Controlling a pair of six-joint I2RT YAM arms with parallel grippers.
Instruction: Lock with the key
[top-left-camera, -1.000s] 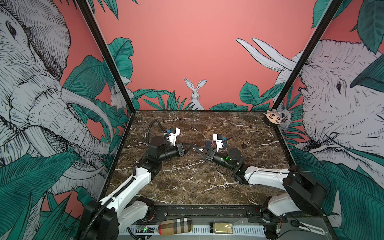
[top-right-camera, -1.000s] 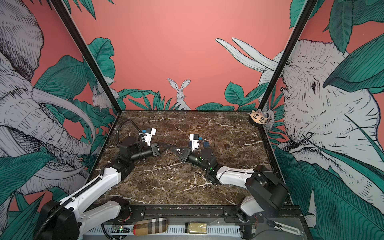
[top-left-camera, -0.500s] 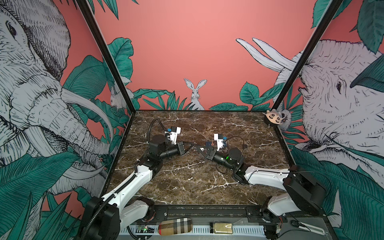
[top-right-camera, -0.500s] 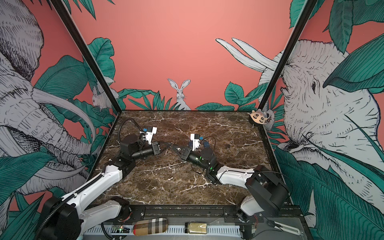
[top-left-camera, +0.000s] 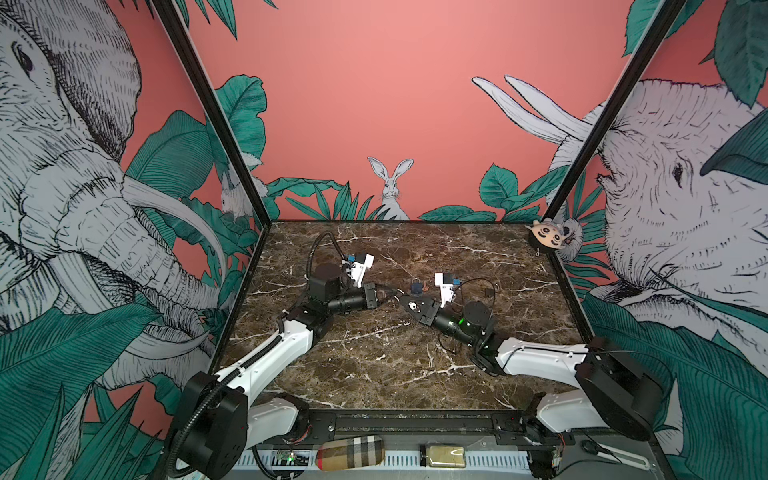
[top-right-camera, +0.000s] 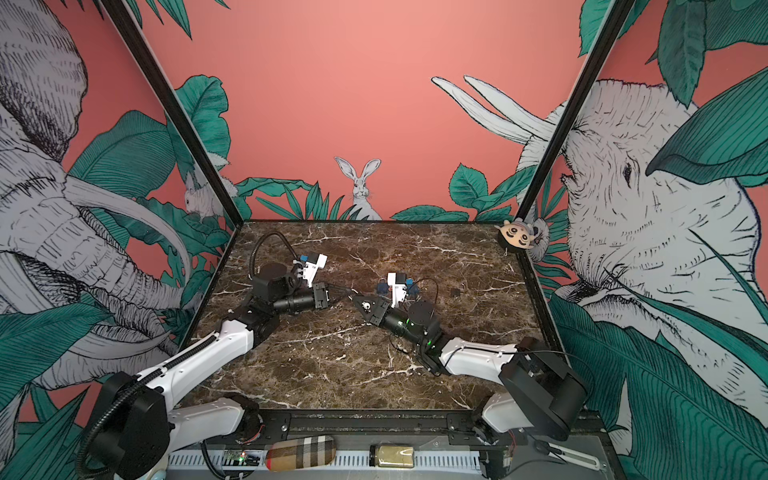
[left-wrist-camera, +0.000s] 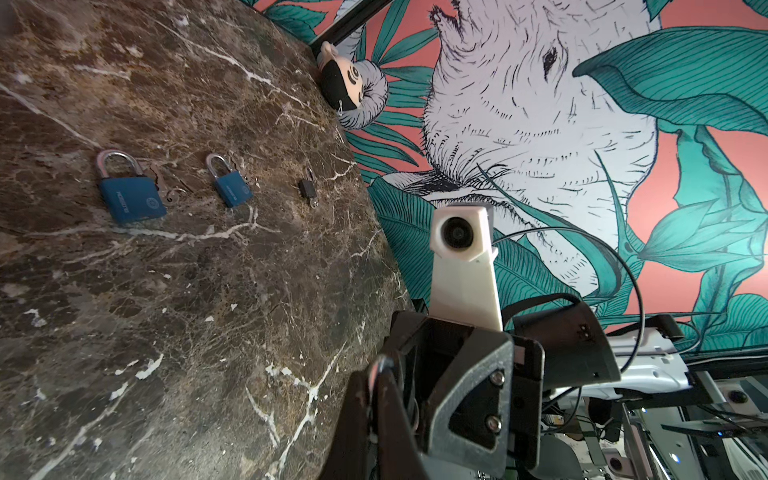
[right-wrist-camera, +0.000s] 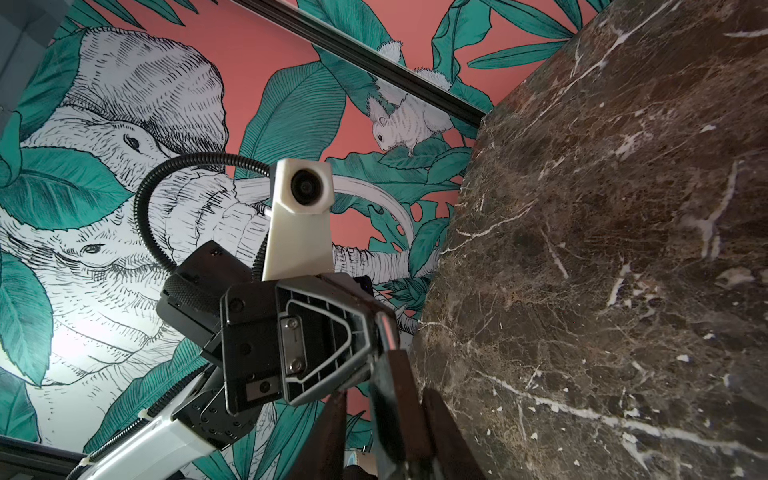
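Both grippers meet tip to tip above the middle of the marble table (top-left-camera: 374, 374). My left gripper (top-left-camera: 392, 294) (left-wrist-camera: 380, 374) is shut on the key (left-wrist-camera: 383, 365), a thin silver piece pinched at its tips. My right gripper (top-left-camera: 401, 297) (right-wrist-camera: 384, 399) is open, its fingers (right-wrist-camera: 334, 432) straddling the left gripper's closed tips. A larger blue padlock (left-wrist-camera: 129, 195), a smaller blue padlock (left-wrist-camera: 230, 187) and a small black padlock (left-wrist-camera: 307, 191) lie flat behind the grippers. In both top views one blue padlock (top-left-camera: 417, 286) (top-right-camera: 381, 287) shows.
A small plush head (top-left-camera: 548, 237) sits at the table's back right corner. Patterned walls close the left, back and right sides. A checked case (top-left-camera: 351, 453) and a jar (top-left-camera: 442, 456) lie on the front rail below the table edge.
My right gripper's jaws have spread apart around the left gripper's tips. The left gripper stays shut on the key, and both arms have hardly moved.
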